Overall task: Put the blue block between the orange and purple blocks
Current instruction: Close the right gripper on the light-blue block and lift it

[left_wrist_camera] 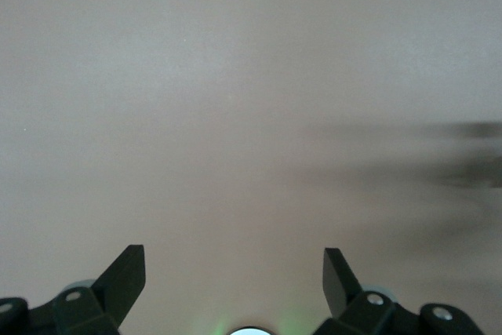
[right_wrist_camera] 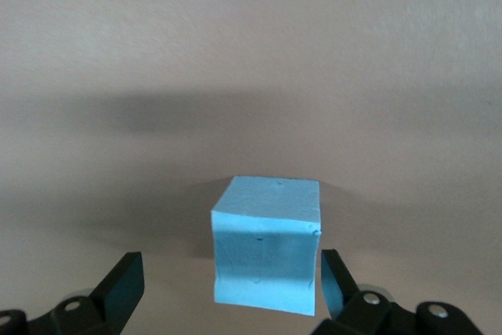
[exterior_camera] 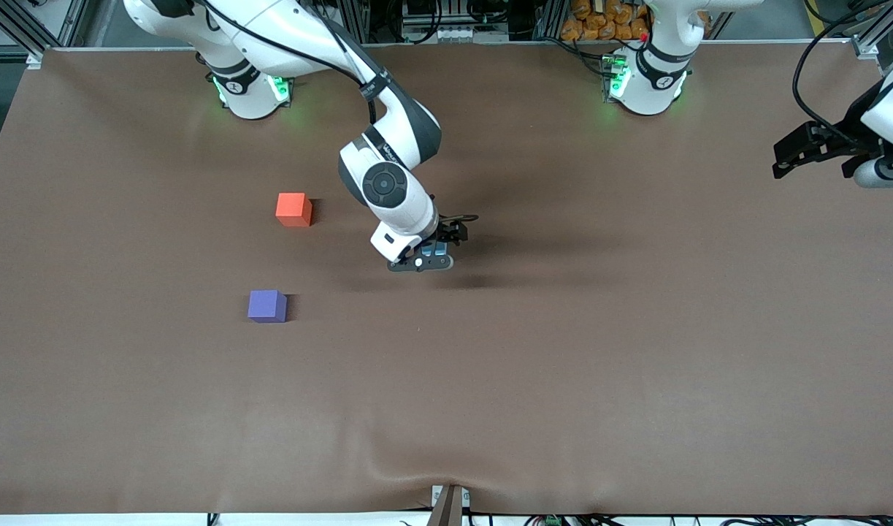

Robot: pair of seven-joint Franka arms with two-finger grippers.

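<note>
The light sky-blue block [right_wrist_camera: 267, 253] sits on the brown table between the open fingers of my right gripper [right_wrist_camera: 230, 256], close to one finger [right_wrist_camera: 333, 276] and apart from the other. In the front view the right gripper [exterior_camera: 433, 257] is low over the middle of the table, and only a sliver of the blue block [exterior_camera: 437, 250] shows under it. The orange block [exterior_camera: 293, 209] and the purple block [exterior_camera: 267, 305] lie toward the right arm's end, the purple one nearer the front camera. My left gripper [exterior_camera: 789, 157] waits open and empty at the left arm's end.
The brown table cover [exterior_camera: 563, 351] has a shallow wrinkle at its front edge [exterior_camera: 446, 478]. The left wrist view shows only bare table [left_wrist_camera: 235, 115] under the open left gripper [left_wrist_camera: 234, 250].
</note>
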